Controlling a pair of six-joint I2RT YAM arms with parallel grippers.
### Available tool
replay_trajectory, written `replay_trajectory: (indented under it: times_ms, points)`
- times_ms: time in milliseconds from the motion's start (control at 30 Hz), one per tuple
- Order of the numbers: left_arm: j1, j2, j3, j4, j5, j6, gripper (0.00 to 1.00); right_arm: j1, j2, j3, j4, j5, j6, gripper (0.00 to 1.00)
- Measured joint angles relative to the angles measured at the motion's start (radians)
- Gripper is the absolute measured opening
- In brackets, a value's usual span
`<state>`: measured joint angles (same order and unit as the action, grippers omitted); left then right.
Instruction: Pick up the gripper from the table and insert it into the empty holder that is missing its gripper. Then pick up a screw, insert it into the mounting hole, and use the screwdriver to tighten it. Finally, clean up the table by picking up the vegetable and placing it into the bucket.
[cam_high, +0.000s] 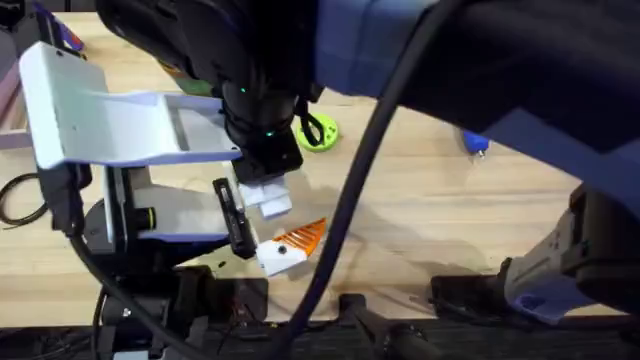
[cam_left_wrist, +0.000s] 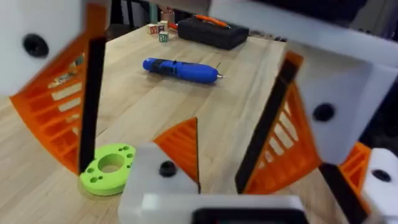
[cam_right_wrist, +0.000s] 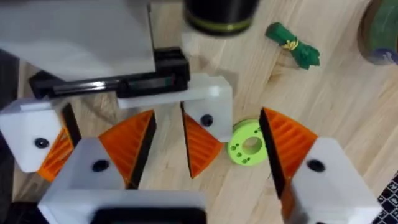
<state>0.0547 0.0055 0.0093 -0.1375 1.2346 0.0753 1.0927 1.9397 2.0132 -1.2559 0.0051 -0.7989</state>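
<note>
The orange gripper (cam_right_wrist: 199, 146) sits on the white holder (cam_right_wrist: 208, 102), one finger mount of the black-and-white claw at my left arm's end. The holder bears a dark round spot; I cannot tell hole from screw head. My right gripper (cam_right_wrist: 208, 121) is open, its fingers on either side of that piece with wood showing between. My left gripper (cam_left_wrist: 267, 134) is open, with orange pads on both mounts. The blue screwdriver (cam_left_wrist: 180, 70) lies on the table beyond. The dark green vegetable (cam_right_wrist: 292, 45) lies beside the bucket (cam_right_wrist: 380, 31).
A lime-green ring (cam_right_wrist: 249, 144) lies on the wood just under the grippers. A black case (cam_left_wrist: 211, 31) and small letter blocks (cam_left_wrist: 158, 28) stand at the far end. In the overhead view the right arm's dark bulk and cable cover the upper right.
</note>
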Motion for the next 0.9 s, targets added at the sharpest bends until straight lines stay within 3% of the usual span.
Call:
replay_trajectory:
  times_ms: [333, 633, 733, 900]
  points:
    - [0.000, 0.000, 0.000, 0.000, 0.000, 0.000, 0.986, -0.026, -0.007, 0.000, 0.031, -0.019, 0.090, 0.991]
    - [0.000, 0.000, 0.000, 0.000, 0.000, 0.000, 0.985, -0.126, -0.102, -0.004, 0.032, -0.037, 0.199, 0.991]
    - [0.000, 0.000, 0.000, 0.000, 0.000, 0.000, 0.985, -0.152, -0.143, -0.047, 0.062, -0.037, 0.224, 0.991]
    - [0.000, 0.000, 0.000, 0.000, 0.000, 0.000, 0.985, -0.176, -0.252, -0.229, 0.238, -0.044, 0.290, 0.991]
